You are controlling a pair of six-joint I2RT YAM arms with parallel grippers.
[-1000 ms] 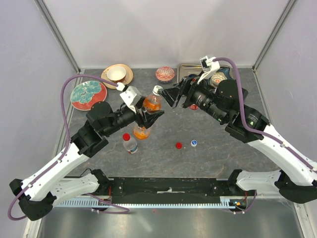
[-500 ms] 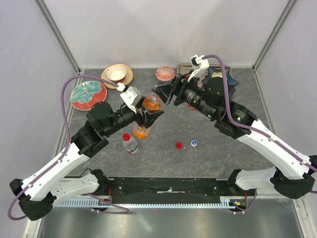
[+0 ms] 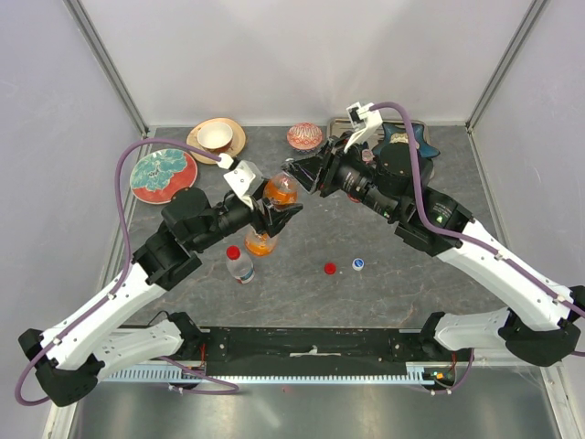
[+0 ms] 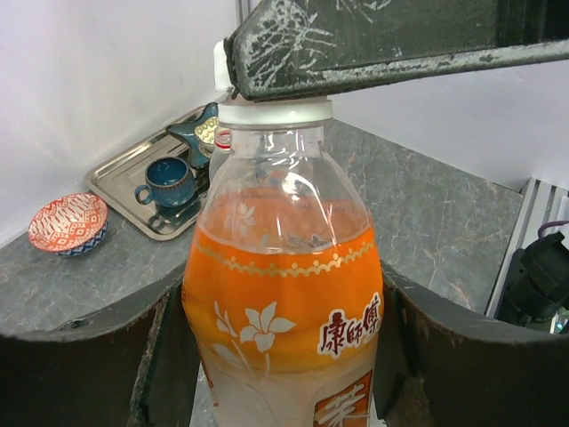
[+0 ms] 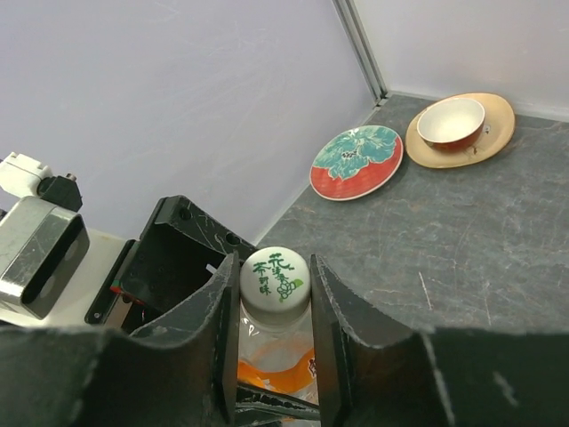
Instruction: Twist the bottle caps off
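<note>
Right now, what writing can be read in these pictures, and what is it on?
"康師傅": dark red characters on the orange label of the clear plastic bottle of orange drink.
"茶", probably, cut by the picture's edge: lower on that label.
Green Chinese characters on the white round cap: only partly readable.
Nothing else legible.

康師傅 in dark red on the orange bottle (image 4: 280,294); partly legible green characters on its cap (image 5: 274,277)

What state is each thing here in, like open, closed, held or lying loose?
orange bottle: capped, held by left gripper
white cap: on the bottle, right gripper clamped on it
clear bottle: standing, capped
loose red cap: off, lying on table
blue-and-white cap: off, lying on table
blue mug: upright on tray
</note>
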